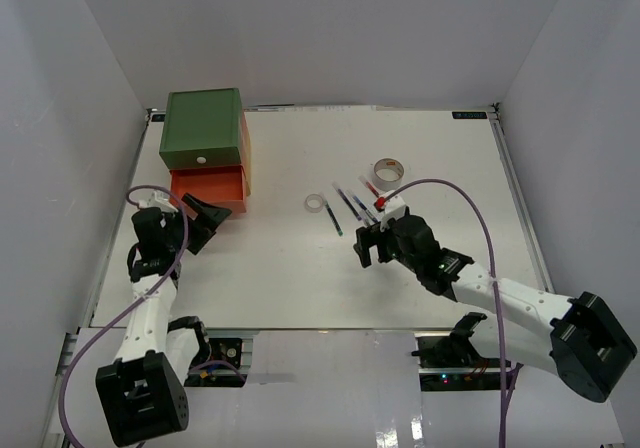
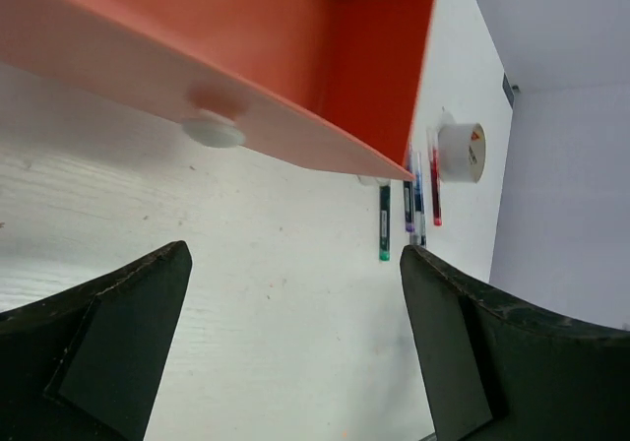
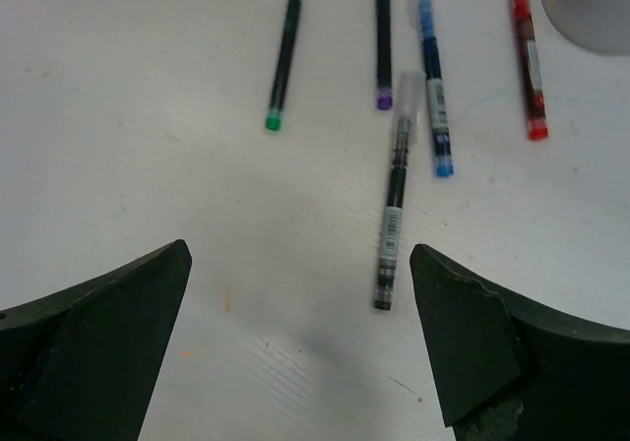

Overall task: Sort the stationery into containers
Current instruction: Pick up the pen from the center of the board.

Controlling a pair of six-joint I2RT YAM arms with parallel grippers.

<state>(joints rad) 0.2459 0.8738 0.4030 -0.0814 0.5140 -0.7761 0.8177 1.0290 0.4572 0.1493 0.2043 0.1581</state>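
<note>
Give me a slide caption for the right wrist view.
Open right gripper poised over a thin clear black pen on the white table.

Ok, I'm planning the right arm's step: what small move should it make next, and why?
Probably lower the right gripper onto the black pen and close: its jaws are open, the pen lies loose just ahead of them, and the orange drawer stands pulled out.
</note>
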